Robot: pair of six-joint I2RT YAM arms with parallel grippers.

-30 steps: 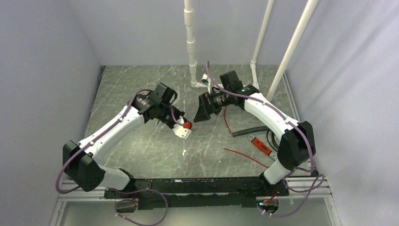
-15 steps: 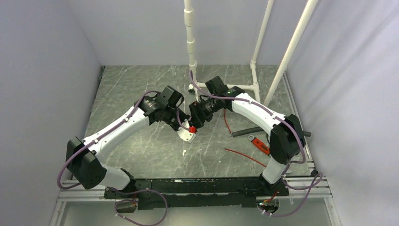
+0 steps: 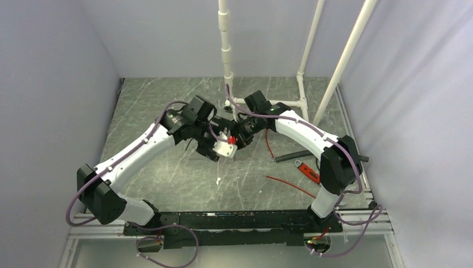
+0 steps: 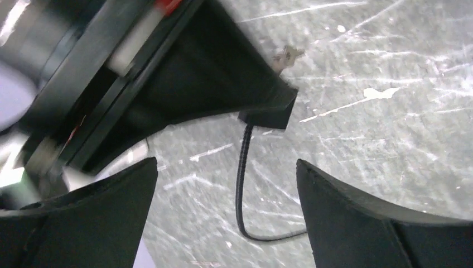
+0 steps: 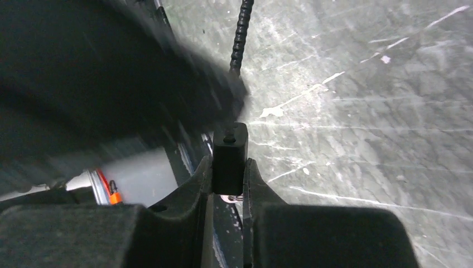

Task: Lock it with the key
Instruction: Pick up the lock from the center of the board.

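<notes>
Two grippers meet mid-table, slightly toward 12 o'clock. Right gripper [image 5: 228,170] is clamped narrow on a small black block [image 5: 229,148]: boxy, matte, rounded corners. A ribbed black cable [image 5: 241,33] leaves the block's end toward 12. Left gripper [image 4: 226,164] is spread wide, facing the block. White-and-red piece [image 3: 225,146] sits where they meet; can't tell what holds it. Table [image 3: 167,173] is grey marbled, scratched. Red-handled tool [image 3: 308,172] lies at 4 o'clock of the block, black tube [image 3: 293,156] at 3.
</notes>
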